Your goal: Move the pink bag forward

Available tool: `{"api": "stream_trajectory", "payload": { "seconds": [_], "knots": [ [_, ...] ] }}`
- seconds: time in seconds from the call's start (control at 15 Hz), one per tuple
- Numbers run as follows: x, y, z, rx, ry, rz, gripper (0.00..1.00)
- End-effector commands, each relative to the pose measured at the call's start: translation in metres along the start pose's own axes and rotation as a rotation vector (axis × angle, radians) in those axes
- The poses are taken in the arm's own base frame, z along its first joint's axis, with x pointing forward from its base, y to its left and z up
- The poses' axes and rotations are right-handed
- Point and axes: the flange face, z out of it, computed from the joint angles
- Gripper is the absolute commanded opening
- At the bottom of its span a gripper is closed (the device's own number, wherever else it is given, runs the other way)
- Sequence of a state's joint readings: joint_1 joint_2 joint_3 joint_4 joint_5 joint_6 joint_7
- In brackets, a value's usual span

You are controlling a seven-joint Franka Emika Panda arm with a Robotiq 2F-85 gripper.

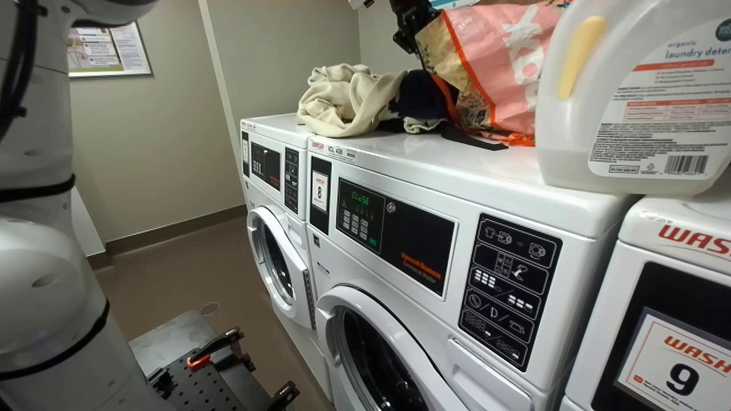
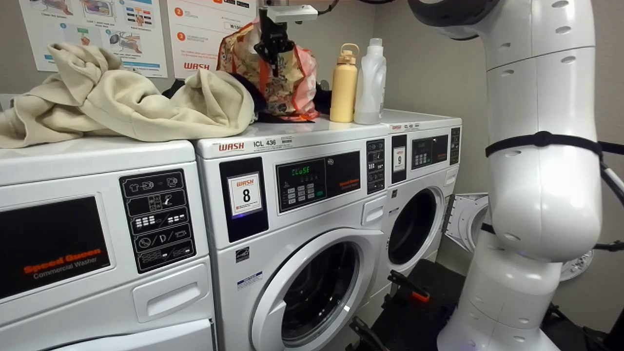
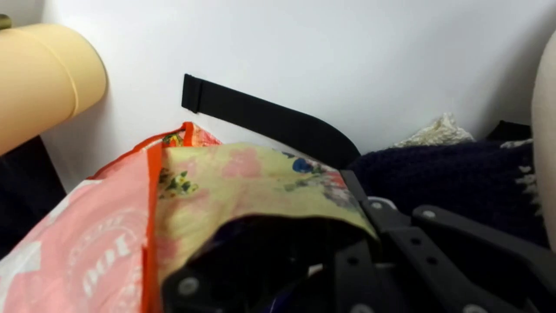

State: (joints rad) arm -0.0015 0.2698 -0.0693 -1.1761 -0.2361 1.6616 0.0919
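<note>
The bag (image 1: 494, 65) sits on top of washer 8 (image 2: 317, 218), its pink side printed in white, its other visible side floral, with red edging. The gripper (image 2: 275, 67) points down at the bag's rim in both exterior views. In the wrist view one black finger (image 3: 361, 198) lies at the edge of the floral side, and more of the gripper shows dark against the bag's mouth; I cannot tell whether it is clamped on the rim or parted around it. A flat black strap (image 3: 269, 113) runs out over the white top near the bag's foot. A navy knit (image 3: 417, 182) lies next to the bag, and a cream cloth (image 2: 141, 107) is heaped across washer 8 and the neighbouring washer (image 2: 92, 168). On the bag's far side from the cloth, a yellow bottle (image 2: 344, 90) stands upright, just beside a jug (image 2: 371, 92) of laundry detergent. Posters (image 2: 195, 44) hang on the wall behind. Washer 8's display (image 2: 301, 171) reads CLOSE in green. Beyond it stands washer 9 (image 2: 420, 176). The white arm (image 2: 541, 190) rises in front of the machines.
</note>
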Motion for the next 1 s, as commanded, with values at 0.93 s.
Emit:
{"api": "stream_trajectory", "payload": {
  "seconds": [0.93],
  "knots": [
    [-0.066, -0.064, -0.102, 0.218, 0.074, -0.044, 0.00]
  ]
}}
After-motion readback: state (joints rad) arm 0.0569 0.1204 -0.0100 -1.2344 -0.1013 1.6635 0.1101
